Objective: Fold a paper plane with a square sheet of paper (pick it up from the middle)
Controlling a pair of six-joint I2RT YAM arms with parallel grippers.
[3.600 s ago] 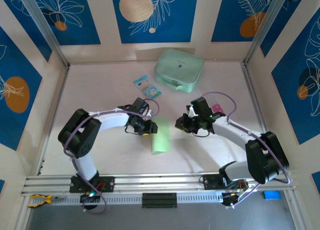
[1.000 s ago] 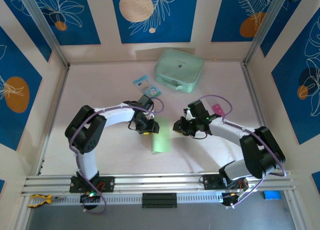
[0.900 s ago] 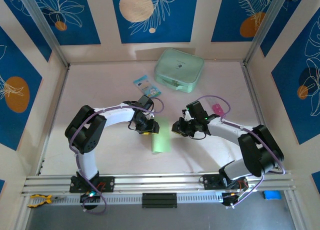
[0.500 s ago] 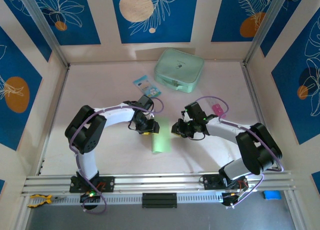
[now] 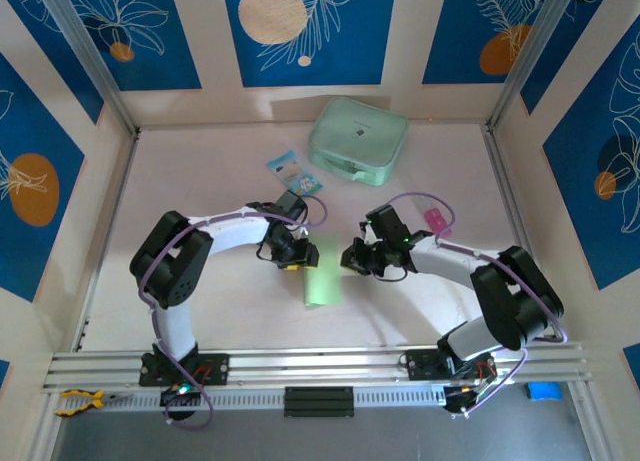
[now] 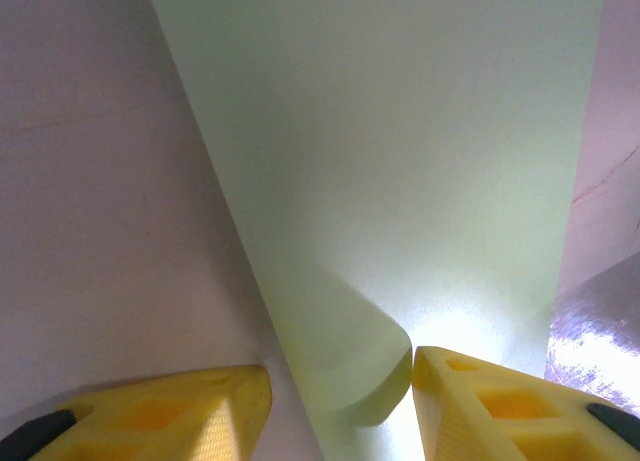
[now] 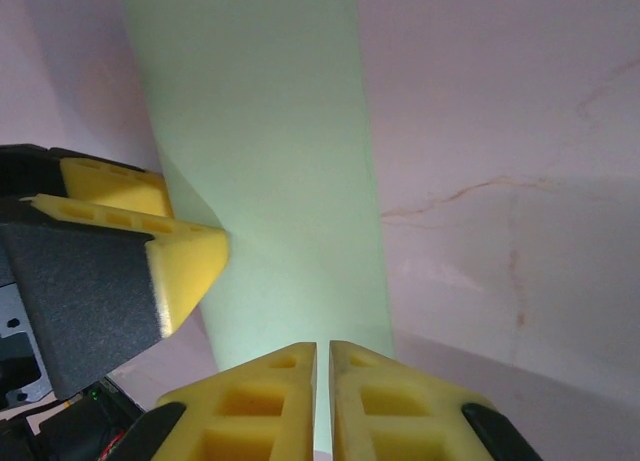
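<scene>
Right wrist, right claw (image 7: pixel 323 353) closed over plain green paper (image 7: pixel 270 131), left claw (image 6: pixel 340 379) open.

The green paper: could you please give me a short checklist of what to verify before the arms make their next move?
1. The paper lies folded to a strip on the table: ok.
2. The left gripper is open, one finger on each side of the paper's end: ok.
3. The right gripper is shut at the paper's edge: ok.
4. The paper is caught in its jaws: cannot tell.
5. The top layer is pressed flat: not ok, it bulges up by the left gripper.
6. The case and the packet are well apart from the paper: ok.
</scene>
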